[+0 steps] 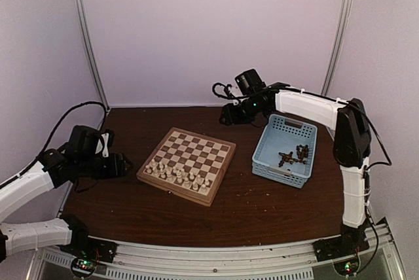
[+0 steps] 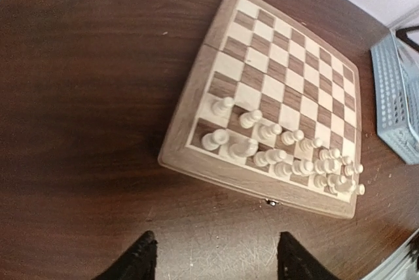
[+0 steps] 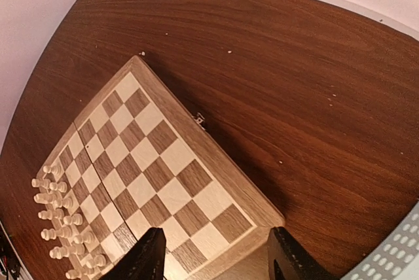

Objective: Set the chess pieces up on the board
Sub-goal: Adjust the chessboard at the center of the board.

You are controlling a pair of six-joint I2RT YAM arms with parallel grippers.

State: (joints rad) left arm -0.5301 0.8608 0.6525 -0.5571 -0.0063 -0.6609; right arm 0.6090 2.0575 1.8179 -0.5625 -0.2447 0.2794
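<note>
Two arms, jaws open and empty: left arm (image 1: 59,165) low beside the board (image 1: 196,149), right arm (image 1: 308,106) stretched past the basket (image 1: 263,142) over the dark wooden tabletop (image 1: 262,208); pale walls (image 1: 209,31).

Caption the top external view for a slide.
Cream chess pieces line the near rows of the board; dark pieces wait in the blue basket.

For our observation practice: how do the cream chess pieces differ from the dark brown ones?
Colour: the cream pieces are pale, the dark pieces brown. Place: cream pieces stand on the board, dark pieces lie in the basket. Pose: cream pieces upright in rows, dark pieces jumbled. Both are small chessmen.
</note>
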